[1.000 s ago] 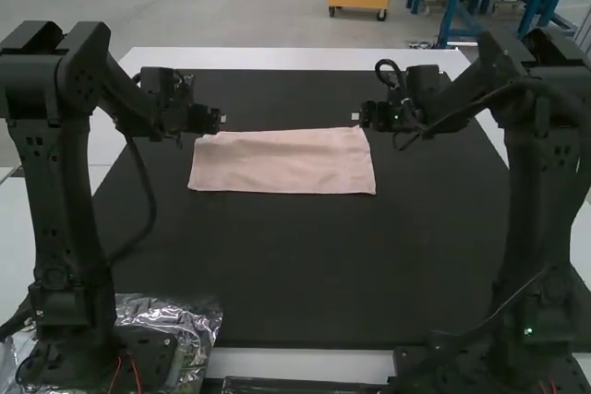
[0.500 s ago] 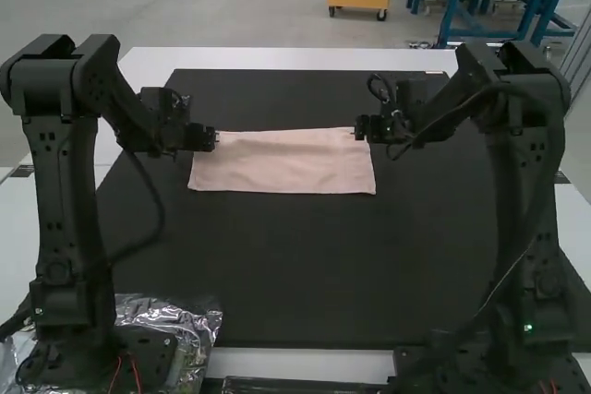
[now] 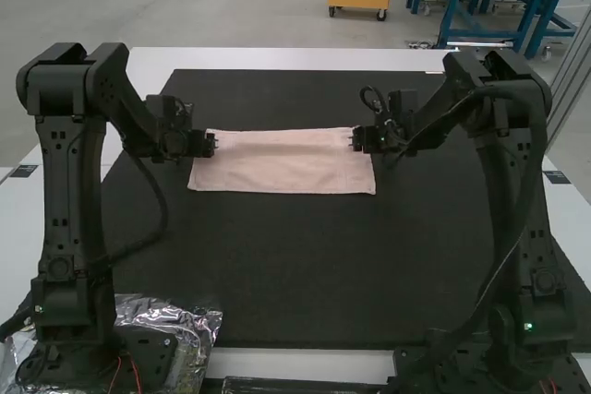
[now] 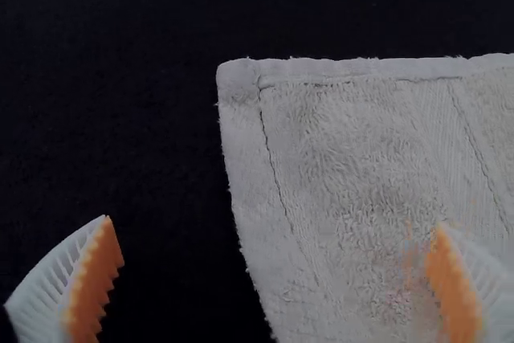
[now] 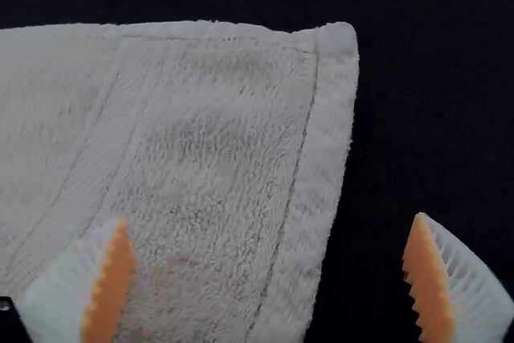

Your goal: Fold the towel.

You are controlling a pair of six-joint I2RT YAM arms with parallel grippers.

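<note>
- One pale pink rectangular terry towel (image 3: 282, 161) lies flat as a long strip, its long sides running roughly parallel to the table's far edge, on the large black mat (image 3: 295, 265) that covers much of the white table (image 3: 305, 59). We see it nearer the far edge than the near one.
- We judge that the folding is partly done: the narrow shape suggests at least one fold, but we cannot count the layers. No part is lifted, and we would expect another fold to remain, with straightening after it.
- Our left gripper (image 3: 215, 143) is at the towel's end toward the table's left edge, close to the far corner. Its white ribbed fingers with orange pads (image 4: 95, 279) stand wide apart, one over cloth and one over mat, pinching nothing.
- Our right gripper (image 3: 352, 139) mirrors it at the end toward the table's right edge, fingers also spread across the towel's hem, with no cloth caught between them.
- Next we would need to close both on the cloth together; a shallow grip might catch only the upper layer or slip off the hem
</note>
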